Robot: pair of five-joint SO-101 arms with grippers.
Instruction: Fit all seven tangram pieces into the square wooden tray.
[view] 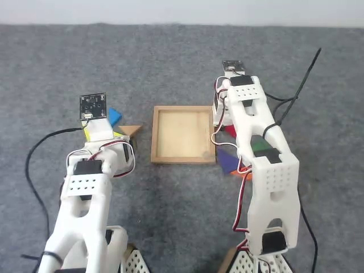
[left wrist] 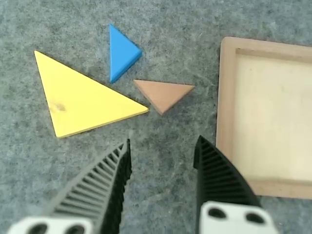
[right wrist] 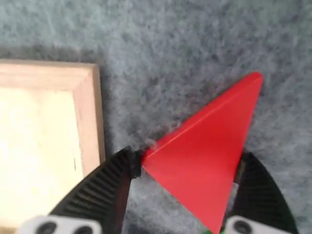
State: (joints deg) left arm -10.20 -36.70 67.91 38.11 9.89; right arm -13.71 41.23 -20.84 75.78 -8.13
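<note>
Right wrist view: the right gripper point(right wrist: 189, 158), its jaws open around the red triangle point(right wrist: 204, 141) just beside the bare wooden tray point(right wrist: 90, 112), would do best to lift it level, clear the rim and lower it flat into a corner.

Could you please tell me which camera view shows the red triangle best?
The right wrist view: the red triangle sits nearly whole and close up in the open right pincer, beside the tray. In the high view, a red sliver peeks from under the right arm. The left wrist view faces the yellow triangle instead.
</note>
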